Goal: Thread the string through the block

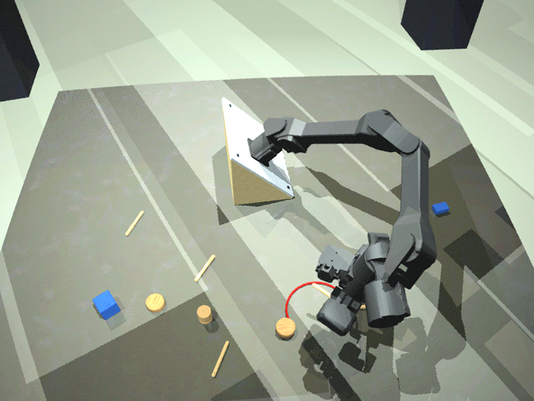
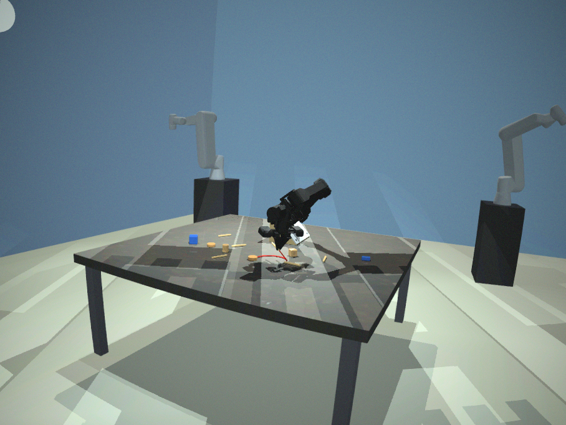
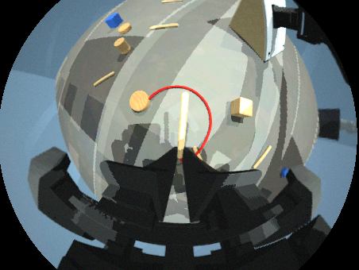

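My gripper (image 1: pixel 336 296) (image 2: pixel 278 248) (image 3: pixel 179 150) is shut on one end of the thin stick (image 1: pixel 321 290) (image 3: pixel 183 119) and holds it above the table. The stick's free end points away from the fingers. The red string (image 1: pixel 309 282) (image 3: pixel 210 123) curves from the stick's held end to the round wooden button (image 1: pixel 285 328) (image 2: pixel 252 258) (image 3: pixel 139 101). The wooden block (image 2: pixel 292 252) (image 3: pixel 241 107) stands on the table, right of the stick in the wrist view. Its hole cannot be made out, and the arm hides it in the top view.
Loose sticks lie below the gripper (image 2: pixel 292 264), right of the block (image 3: pixel 262 156) and at left (image 1: pixel 220 358). A wooden cylinder (image 1: pixel 204 314), a disc (image 1: pixel 155 302) and a blue cube (image 1: pixel 105 305) are farther left. A blue flat block (image 1: pixel 440 207) lies right. The arm's wedge mount (image 1: pixel 257 181) stands behind.
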`<control>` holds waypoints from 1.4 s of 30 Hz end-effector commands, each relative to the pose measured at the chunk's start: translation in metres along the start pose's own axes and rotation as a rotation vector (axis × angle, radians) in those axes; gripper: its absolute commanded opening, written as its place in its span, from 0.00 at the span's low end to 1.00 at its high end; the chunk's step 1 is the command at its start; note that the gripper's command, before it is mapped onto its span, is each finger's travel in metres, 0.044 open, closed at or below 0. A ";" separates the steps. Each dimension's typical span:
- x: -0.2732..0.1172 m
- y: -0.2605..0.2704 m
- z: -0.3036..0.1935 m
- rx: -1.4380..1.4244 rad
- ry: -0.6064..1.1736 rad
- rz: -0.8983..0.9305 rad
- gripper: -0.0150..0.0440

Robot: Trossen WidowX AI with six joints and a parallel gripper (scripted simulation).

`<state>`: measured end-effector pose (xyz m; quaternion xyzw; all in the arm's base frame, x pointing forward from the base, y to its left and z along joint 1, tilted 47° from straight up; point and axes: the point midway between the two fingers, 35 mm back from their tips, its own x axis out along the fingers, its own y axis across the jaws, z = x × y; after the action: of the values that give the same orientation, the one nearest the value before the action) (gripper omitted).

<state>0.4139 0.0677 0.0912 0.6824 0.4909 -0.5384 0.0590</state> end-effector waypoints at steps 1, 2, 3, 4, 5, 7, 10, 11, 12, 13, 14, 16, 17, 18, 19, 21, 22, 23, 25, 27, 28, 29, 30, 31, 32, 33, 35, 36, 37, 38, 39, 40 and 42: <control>-0.002 -0.002 -0.007 0.000 0.013 0.001 0.25; -0.002 -0.002 -0.008 0.000 0.015 0.001 0.25; -0.003 -0.002 -0.009 0.000 0.017 0.001 0.25; -0.003 -0.003 -0.010 0.000 0.019 0.001 0.25; -0.003 -0.003 -0.011 0.000 0.020 0.002 0.25; -0.004 -0.004 -0.014 0.001 0.024 0.002 0.25; -0.004 -0.005 -0.017 0.001 0.029 0.002 0.25; -0.005 -0.006 -0.018 0.001 0.031 0.002 0.25; -0.005 -0.006 -0.019 0.001 0.033 0.002 0.25; -0.005 -0.006 -0.020 0.001 0.035 0.002 0.25; -0.005 -0.007 -0.022 0.002 0.037 0.002 0.25; -0.006 -0.008 -0.024 0.002 0.040 0.002 0.25; -0.006 -0.008 -0.025 0.002 0.042 0.002 0.25; -0.006 -0.009 -0.026 0.002 0.044 0.002 0.25; -0.007 -0.009 -0.027 0.002 0.046 0.002 0.25; -0.007 -0.010 -0.029 0.003 0.050 0.002 0.25; -0.007 -0.010 -0.031 0.003 0.051 0.002 0.25; -0.008 -0.011 -0.032 0.003 0.053 0.002 0.25; -0.008 -0.012 -0.034 0.003 0.057 0.002 0.25; -0.009 -0.013 -0.036 0.003 0.061 0.002 0.25; -0.009 -0.013 -0.037 0.003 0.062 0.002 0.25; -0.009 -0.014 -0.038 0.004 0.064 0.002 0.25; -0.009 -0.014 -0.040 0.004 0.066 0.002 0.25; -0.010 -0.015 -0.041 0.004 0.068 0.001 0.25; -0.010 -0.015 -0.042 0.004 0.070 0.001 0.25; -0.010 -0.016 -0.043 0.004 0.072 0.001 0.25; -0.011 -0.017 -0.045 0.004 0.075 0.001 0.25; -0.011 -0.017 -0.046 0.004 0.077 0.001 0.25; -0.011 -0.018 -0.047 0.004 0.079 0.000 0.25; -0.012 -0.018 -0.048 0.004 0.081 0.000 0.25; -0.012 -0.019 -0.049 0.004 0.082 0.000 0.25; -0.012 -0.020 -0.051 0.003 0.084 0.000 0.25; -0.013 -0.021 -0.053 0.003 0.088 0.000 0.25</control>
<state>0.4332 0.0996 0.1274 0.7029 0.4911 -0.5131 0.0388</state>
